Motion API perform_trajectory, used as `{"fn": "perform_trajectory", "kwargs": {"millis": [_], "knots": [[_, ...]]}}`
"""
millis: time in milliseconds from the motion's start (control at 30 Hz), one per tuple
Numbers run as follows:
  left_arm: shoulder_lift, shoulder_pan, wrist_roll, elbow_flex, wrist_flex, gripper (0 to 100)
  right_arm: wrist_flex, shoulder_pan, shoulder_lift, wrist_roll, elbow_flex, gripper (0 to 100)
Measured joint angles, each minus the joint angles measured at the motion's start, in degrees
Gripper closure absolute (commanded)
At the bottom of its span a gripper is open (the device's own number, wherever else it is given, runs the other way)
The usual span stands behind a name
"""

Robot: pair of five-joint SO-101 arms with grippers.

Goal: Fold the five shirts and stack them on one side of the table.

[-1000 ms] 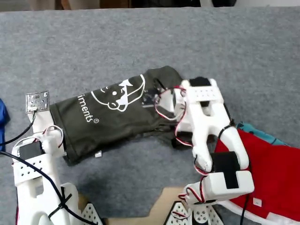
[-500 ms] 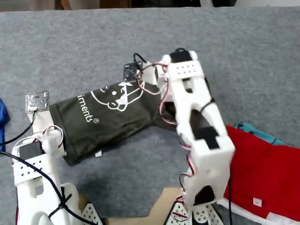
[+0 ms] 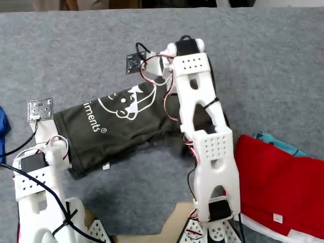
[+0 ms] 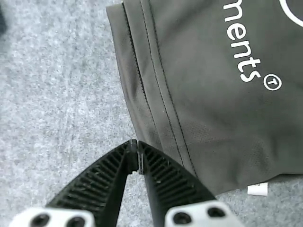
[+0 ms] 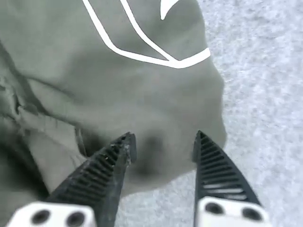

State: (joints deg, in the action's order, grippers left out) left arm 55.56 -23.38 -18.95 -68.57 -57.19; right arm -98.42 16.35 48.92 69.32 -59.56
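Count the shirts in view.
2 clearly: dark shirt mid-table, red shirt at right. A teal edge and white edge beside it, blue cloth at left edge, may be more.

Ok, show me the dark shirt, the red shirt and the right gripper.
dark shirt [image 3: 121,135], high view, cloth below the print.
red shirt [image 3: 283,177], high view, middle of its cloth.
right gripper [image 5: 163,137], right wrist view, midway between open fingertips.

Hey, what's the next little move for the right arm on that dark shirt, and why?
Probably lower the right claw and close it on the rounded end of the shirt. The claw is open and straddles that end from above without pinching any cloth, while the left claw sits shut at the edge of the shirt's other end.
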Motion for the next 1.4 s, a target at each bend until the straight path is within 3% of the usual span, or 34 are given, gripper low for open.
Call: {"fn": "perform_trajectory", "kwargs": {"millis": [200,333,567,700,867,1167,1400], "knots": [[0.0,0.0,-0.1,0.0,0.0,98,-2.8,-4.2,0.2,0.0,-5.9,89.3],[0.0,0.0,-0.1,0.0,0.0,98,-2.8,-9.1,-4.5,0.4,2.5,89.2],[0.0,0.0,-0.1,0.0,0.0,98,-1.8,-12.0,-29.7,7.5,38.4,86.6],[0.0,0.0,-0.1,0.0,0.0,98,6.5,-11.8,-46.2,9.5,63.0,78.6],[0.0,0.0,-0.1,0.0,0.0,98,14.2,-7.0,-59.7,9.7,88.4,77.8],[0.0,0.0,-0.1,0.0,0.0,98,23.2,-1.6,-62.2,8.3,104.2,77.6],[0.0,0.0,-0.1,0.0,0.0,98,30.2,-1.6,-53.4,7.1,105.4,77.9]]}}
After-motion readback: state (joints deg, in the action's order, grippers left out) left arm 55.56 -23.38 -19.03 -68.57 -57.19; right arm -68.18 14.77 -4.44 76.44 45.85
